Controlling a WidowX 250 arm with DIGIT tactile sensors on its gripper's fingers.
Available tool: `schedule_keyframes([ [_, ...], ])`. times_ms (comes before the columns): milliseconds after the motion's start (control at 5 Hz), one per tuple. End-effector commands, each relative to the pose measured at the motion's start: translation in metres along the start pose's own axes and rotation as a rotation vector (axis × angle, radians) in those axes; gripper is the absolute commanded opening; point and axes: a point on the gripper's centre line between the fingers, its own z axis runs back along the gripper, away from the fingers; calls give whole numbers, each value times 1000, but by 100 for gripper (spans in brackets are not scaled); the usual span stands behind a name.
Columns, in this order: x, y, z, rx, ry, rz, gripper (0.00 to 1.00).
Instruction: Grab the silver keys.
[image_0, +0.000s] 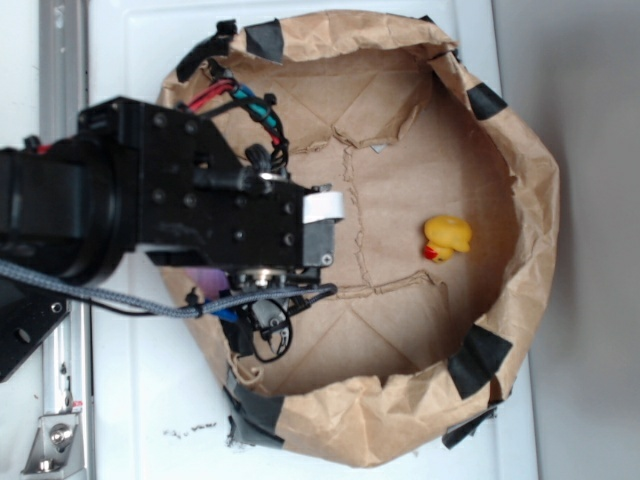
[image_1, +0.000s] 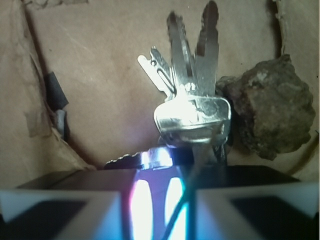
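Silver keys (image_1: 192, 107) bear no legible writing; the bunch fans three shiny, notched metal blades upward from rounded bows. In the wrist view it lies on creased brown paper, directly ahead of the tool (image_1: 159, 200), touching a brown lumpy rock (image_1: 270, 112) on its right. Tool fingers stand apart, clamping nothing. A taped paper-lined basin (image_0: 520, 160) on the white worktop (image_0: 140, 420) holds a yellow rubber duck (image_0: 446, 238).

My hand (image_0: 325, 230) is black with a white tip. The silver keys (image_1: 192, 107) shine bright; the rock (image_1: 272, 112) is mottled brown, perhaps greyish. A yellow duck (image_0: 446, 237) has a red beak on tan paper (image_0: 400, 200).
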Motion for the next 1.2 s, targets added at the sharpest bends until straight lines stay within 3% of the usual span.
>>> schedule_keyframes([
  [0, 9, 5, 16, -20, -52, 13, 0],
  [400, 27, -1, 33, -4, -85, 14, 0],
  [600, 45, -5, 85, -1, -58, 145, 0],
  [800, 51, -6, 136, -288, -100, 203, 0],
  [1000, 46, -5, 179, -393, -142, 146, 0],
])
